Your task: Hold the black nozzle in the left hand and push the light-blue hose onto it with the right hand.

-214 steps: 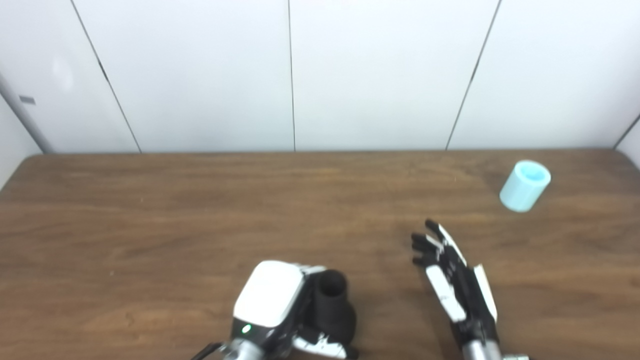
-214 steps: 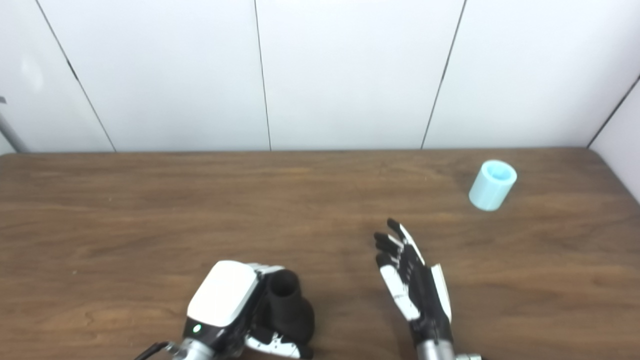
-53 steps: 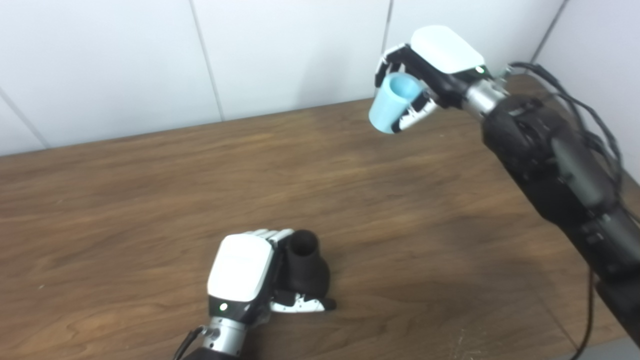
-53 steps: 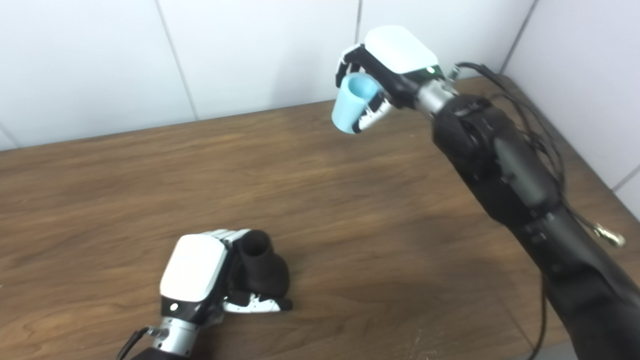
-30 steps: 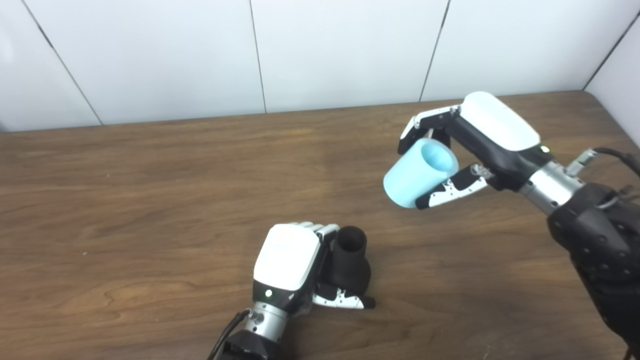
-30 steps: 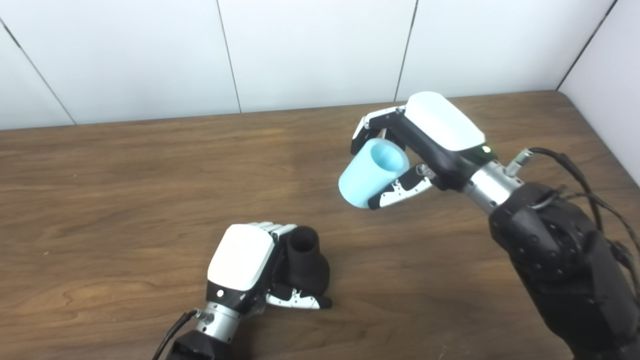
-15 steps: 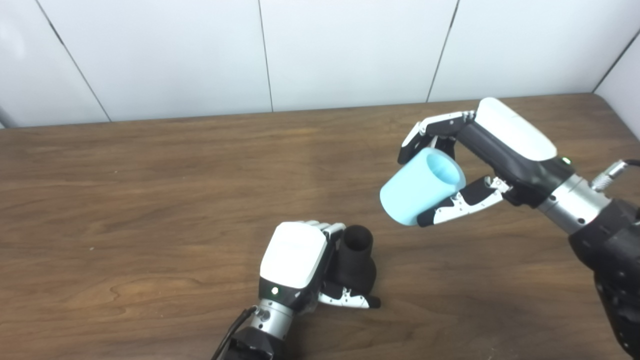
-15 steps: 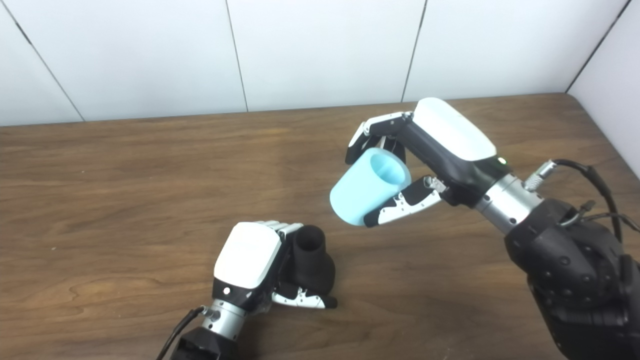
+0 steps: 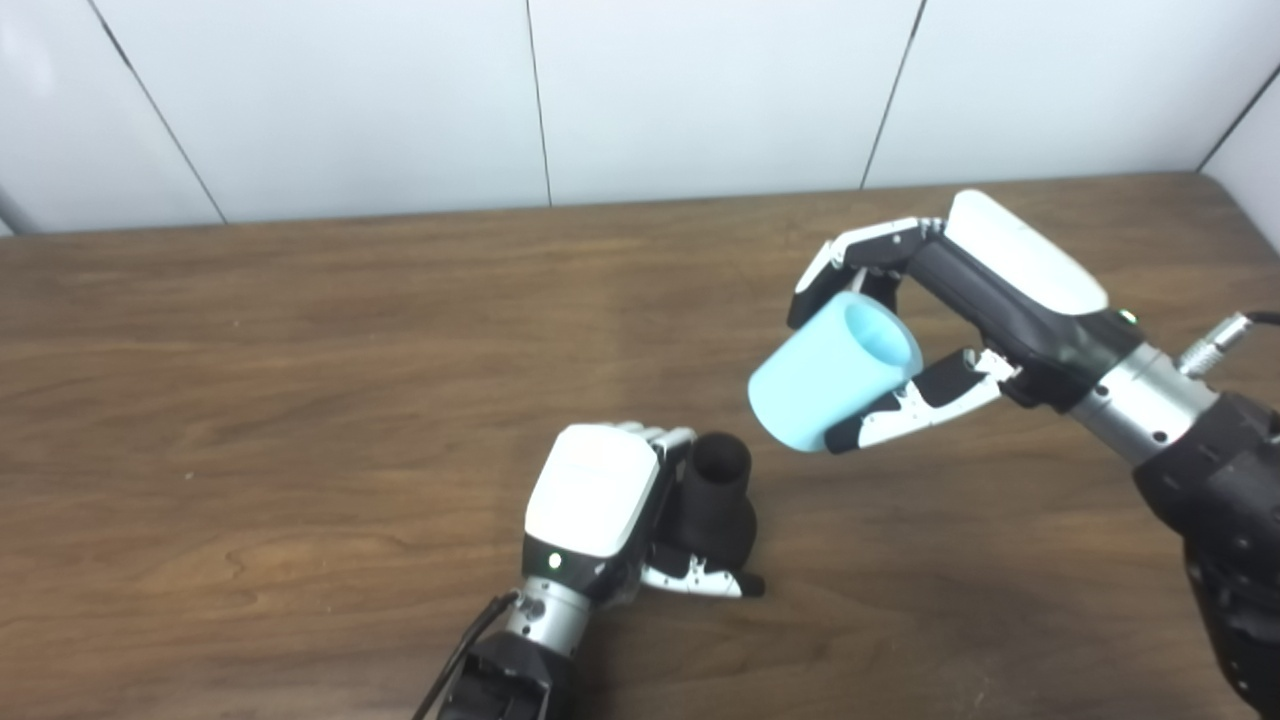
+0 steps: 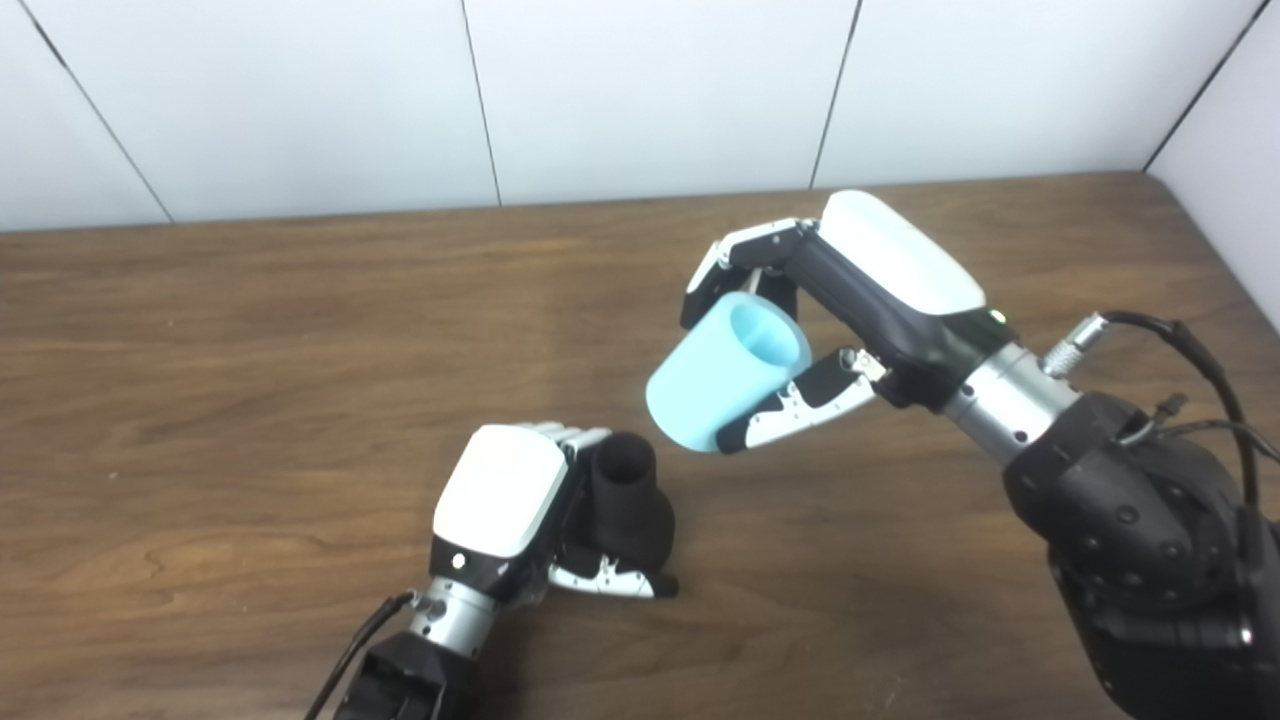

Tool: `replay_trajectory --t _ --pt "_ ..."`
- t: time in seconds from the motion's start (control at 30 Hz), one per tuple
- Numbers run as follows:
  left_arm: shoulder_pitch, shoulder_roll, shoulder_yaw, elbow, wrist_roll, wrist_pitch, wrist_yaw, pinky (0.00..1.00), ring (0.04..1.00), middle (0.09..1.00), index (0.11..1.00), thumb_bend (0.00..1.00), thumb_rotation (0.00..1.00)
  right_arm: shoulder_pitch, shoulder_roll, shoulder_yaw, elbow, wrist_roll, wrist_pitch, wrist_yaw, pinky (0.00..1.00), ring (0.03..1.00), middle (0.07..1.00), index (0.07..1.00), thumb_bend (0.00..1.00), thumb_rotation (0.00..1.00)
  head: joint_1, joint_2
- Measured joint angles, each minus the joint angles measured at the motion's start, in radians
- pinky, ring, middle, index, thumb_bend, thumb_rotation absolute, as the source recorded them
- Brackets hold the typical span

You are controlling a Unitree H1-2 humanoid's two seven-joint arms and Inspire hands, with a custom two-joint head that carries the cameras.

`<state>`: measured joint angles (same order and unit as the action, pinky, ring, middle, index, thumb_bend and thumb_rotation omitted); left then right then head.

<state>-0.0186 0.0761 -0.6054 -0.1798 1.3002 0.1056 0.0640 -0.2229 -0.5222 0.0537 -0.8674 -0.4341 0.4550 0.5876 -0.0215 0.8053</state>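
The black nozzle (image 9: pixel 714 503) stands on the wooden table (image 9: pixel 300 350), its round mouth facing up. My left hand (image 9: pixel 600 510) is shut on it from the left, thumb wrapped across its base. A light-blue hose piece (image 9: pixel 830 372), a short thick tube, hangs tilted in the air above and to the right of the nozzle. My right hand (image 9: pixel 985 300) is shut on the hose, fingers over the top and thumb under it. The hose's lower end points down-left toward the nozzle, with a small gap between them. In the right eye view the hose (image 10: pixel 725 372) and nozzle (image 10: pixel 625 505) stand the same way.
White wall panels (image 9: pixel 700 90) rise behind the table's far edge. The table's right corner meets a side wall (image 10: pixel 1230 120). My right forearm (image 9: pixel 1210 470) with its cables crosses the lower right of the table.
My right hand has carried the hose a little further left and down toward the nozzle. The left hand keeps its hold on the nozzle. The camera has shifted slightly.
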Motion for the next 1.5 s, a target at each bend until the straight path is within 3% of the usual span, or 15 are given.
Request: replay_trajectory --t 0.37,0.93,1.2,1.5 --pt "0.0 -0.001 -0.002 0.0 0.006 0.0 0.0 0.44 0.501 0.408 0.505 0.52 0.0 0.014 0.027 0.034 0.031 -0.038 -0.038 -0.006 0.37 0.403 0.518 0.481 0.52 0.0 0.014 -0.002" --pt "-0.001 -0.001 -0.002 0.001 0.006 0.0 0.001 0.43 0.497 0.405 0.503 0.52 0.0 0.022 0.071 0.047 0.045 -0.024 -0.081 -0.013 0.33 0.381 0.507 0.504 0.52 0.0 0.015 -0.003" --pt "-0.001 -0.001 -0.002 0.001 0.005 -0.001 0.001 0.43 0.488 0.403 0.502 0.52 0.0 0.041 0.09 0.064 0.051 -0.033 -0.106 -0.014 0.27 0.34 0.46 0.546 0.51 0.0 0.011 0.0" --pt "-0.001 -0.001 -0.002 0.0 0.006 0.0 -0.001 0.44 0.506 0.412 0.502 0.52 0.0 0.057 0.097 0.087 0.064 -0.083 -0.111 -0.012 0.32 0.349 0.467 0.546 0.51 0.0 0.008 0.008"
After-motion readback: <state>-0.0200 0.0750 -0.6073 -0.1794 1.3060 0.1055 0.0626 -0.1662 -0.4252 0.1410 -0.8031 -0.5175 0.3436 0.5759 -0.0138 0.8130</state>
